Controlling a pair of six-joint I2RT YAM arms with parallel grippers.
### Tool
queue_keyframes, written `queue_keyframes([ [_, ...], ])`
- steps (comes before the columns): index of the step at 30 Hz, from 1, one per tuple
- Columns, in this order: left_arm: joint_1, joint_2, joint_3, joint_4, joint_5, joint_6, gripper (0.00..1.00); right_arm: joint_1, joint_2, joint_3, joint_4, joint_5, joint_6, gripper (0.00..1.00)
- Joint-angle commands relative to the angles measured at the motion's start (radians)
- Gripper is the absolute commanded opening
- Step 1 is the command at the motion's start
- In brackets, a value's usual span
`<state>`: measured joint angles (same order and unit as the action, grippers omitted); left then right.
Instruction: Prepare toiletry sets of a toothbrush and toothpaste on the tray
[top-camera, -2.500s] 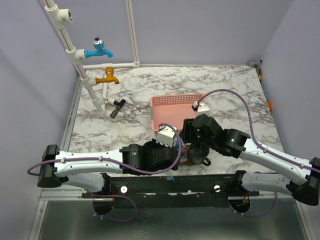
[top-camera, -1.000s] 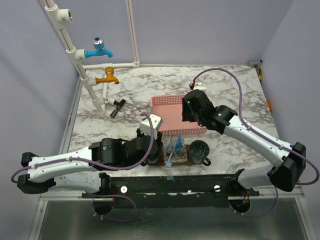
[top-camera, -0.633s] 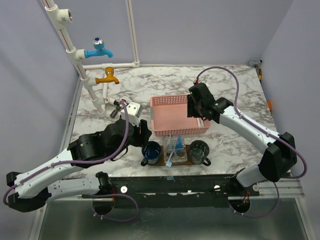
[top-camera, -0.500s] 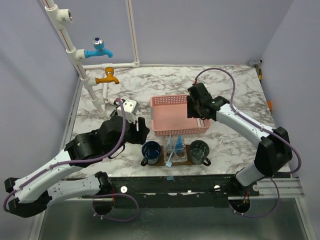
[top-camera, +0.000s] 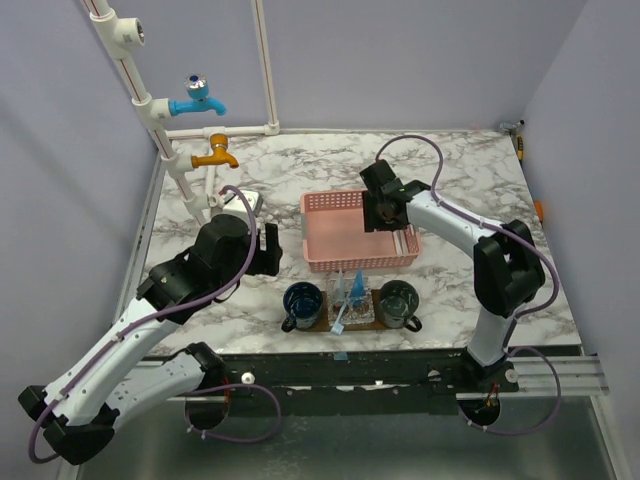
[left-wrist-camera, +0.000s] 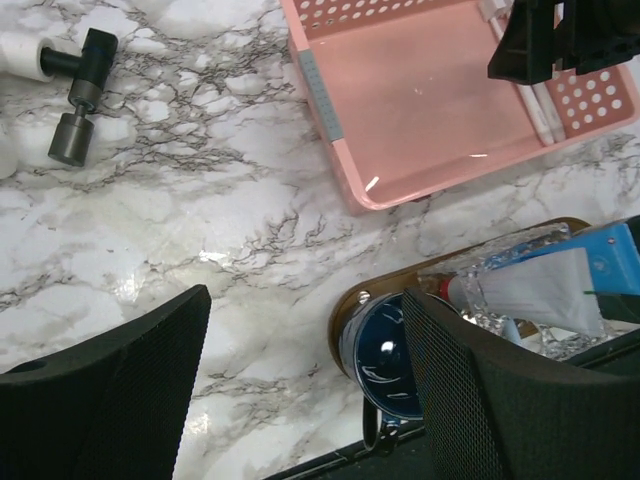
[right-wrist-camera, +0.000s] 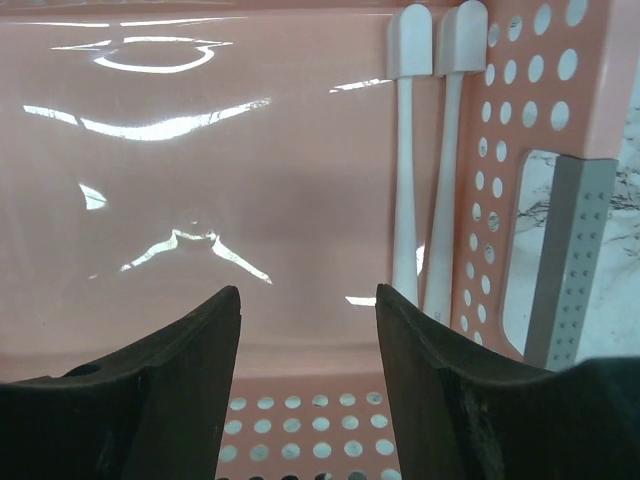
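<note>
The dark wooden tray (left-wrist-camera: 347, 308) lies by the near table edge in front of the pink basket (top-camera: 345, 245). On it stand a dark blue cup (left-wrist-camera: 385, 352), a clear glass (top-camera: 352, 303) and a dark green cup (top-camera: 398, 302). The toothpaste (left-wrist-camera: 530, 302), white with a red cap, rests in the glass. Two white toothbrushes (right-wrist-camera: 405, 150) lie side by side along the basket's right wall. My right gripper (right-wrist-camera: 308, 298) hovers open and empty over the basket floor, left of the brushes. Raised above the marble left of the tray, my left gripper (left-wrist-camera: 305, 298) is open and holds nothing.
White pipes with a blue tap (top-camera: 195, 97) and an orange tap (top-camera: 215, 153) stand at the back left. A black tap is fitted to the pipes near them. A blue tube stands in the glass on the tray.
My left arm drew back to the left and opened. My right arm swung from the tray to the far side, over the basket.
</note>
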<state>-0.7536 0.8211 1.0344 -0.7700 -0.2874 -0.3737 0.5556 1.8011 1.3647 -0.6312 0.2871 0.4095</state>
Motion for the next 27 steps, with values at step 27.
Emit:
queue_keyframes([
  [27, 0.107, -0.022, -0.197, 0.163, 0.118, 0.074, 0.79, -0.090, 0.207, 0.088, 0.029, -0.126, 0.004, 0.82],
])
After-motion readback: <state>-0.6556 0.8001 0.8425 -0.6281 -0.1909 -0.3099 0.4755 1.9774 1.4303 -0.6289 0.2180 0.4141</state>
